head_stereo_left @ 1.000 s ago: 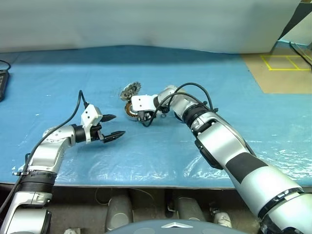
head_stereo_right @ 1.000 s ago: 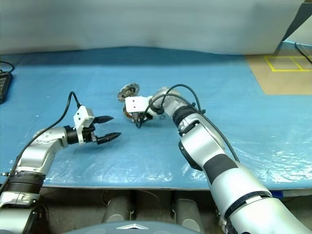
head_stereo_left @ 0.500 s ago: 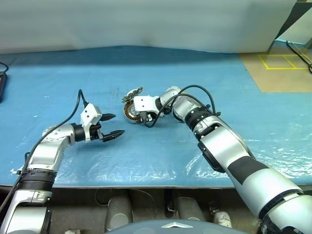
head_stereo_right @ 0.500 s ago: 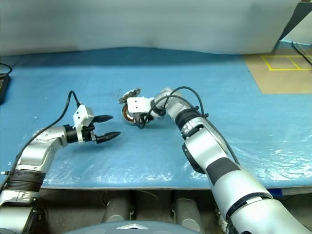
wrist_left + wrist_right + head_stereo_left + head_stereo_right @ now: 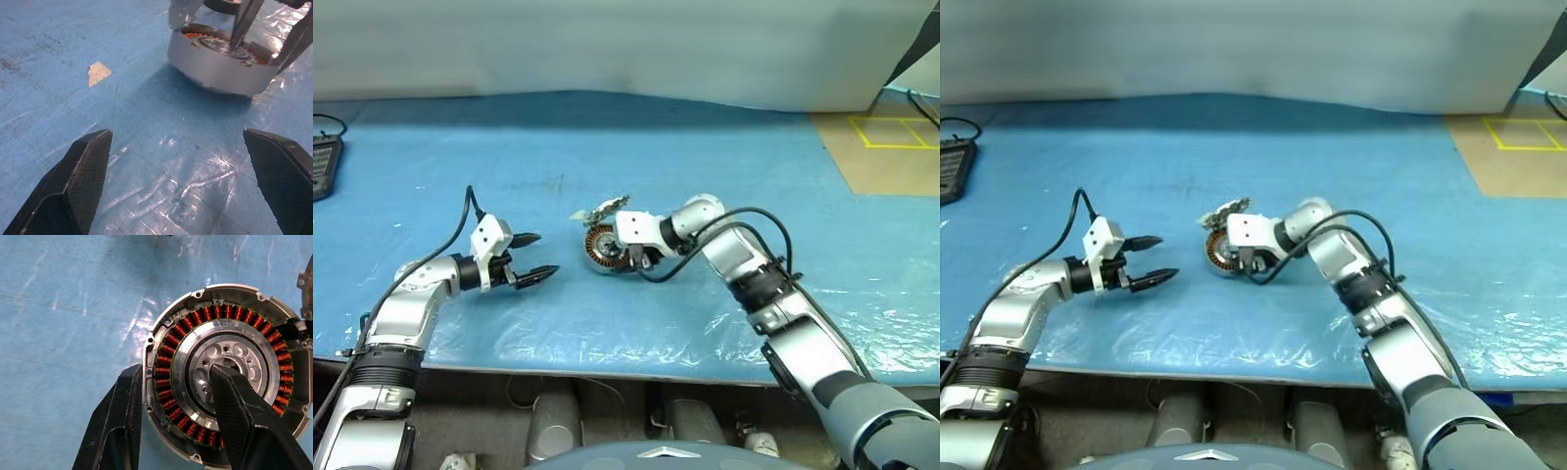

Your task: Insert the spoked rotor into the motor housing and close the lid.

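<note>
Two right gripper point(image 5: 173, 423) fingers pinching the motor housing point(image 5: 222, 372) wall, windings plain there; left gripper point(image 5: 536, 258) spread.

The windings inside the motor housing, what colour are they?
Copper-orange windings ring the motor housing; clearest in the right wrist view.

Both arms are rounded silver-grey shells with black ribbed joint bands, and a thin black cable loops over each wrist. Each pincer, the left pincer point(image 5: 536, 258) and the right pincer point(image 5: 178, 404), has tapered black fingers point(image 5: 80, 169) with a fine textured weave, set on a white boxy mount.
</note>
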You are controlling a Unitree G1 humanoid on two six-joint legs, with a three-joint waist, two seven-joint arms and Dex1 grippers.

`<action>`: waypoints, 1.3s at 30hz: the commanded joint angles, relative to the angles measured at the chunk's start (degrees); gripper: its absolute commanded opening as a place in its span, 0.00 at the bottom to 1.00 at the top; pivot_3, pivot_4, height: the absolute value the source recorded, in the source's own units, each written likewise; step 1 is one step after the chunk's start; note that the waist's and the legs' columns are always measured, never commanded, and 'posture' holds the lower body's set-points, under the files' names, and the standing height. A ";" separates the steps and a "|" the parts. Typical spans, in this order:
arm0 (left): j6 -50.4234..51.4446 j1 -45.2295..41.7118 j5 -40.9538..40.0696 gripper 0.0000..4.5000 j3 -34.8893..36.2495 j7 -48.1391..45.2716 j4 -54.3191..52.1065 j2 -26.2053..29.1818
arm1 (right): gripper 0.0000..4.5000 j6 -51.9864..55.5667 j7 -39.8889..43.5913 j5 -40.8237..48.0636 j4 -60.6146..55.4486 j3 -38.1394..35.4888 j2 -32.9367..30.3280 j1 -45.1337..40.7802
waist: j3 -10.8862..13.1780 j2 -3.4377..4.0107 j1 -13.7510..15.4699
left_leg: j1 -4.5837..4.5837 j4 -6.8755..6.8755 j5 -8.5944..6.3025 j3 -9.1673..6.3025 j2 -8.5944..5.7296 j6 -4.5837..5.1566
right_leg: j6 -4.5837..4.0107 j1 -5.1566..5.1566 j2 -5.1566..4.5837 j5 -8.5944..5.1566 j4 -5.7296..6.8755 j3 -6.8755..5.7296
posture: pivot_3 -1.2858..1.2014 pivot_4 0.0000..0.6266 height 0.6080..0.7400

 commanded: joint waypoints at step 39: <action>6.86 4.48 -2.17 1.00 3.57 2.21 -11.42 5.00 | 0.88 48.56 -26.39 23.55 -24.03 3.02 10.83 2.43 | -0.04 -0.06 -1.54 | 0.85 -0.77 0.06 -0.24 -0.06 -0.54 | 0.13 0.43 0.14 -0.07 -0.46 0.33 | 0.52 0.24 1.00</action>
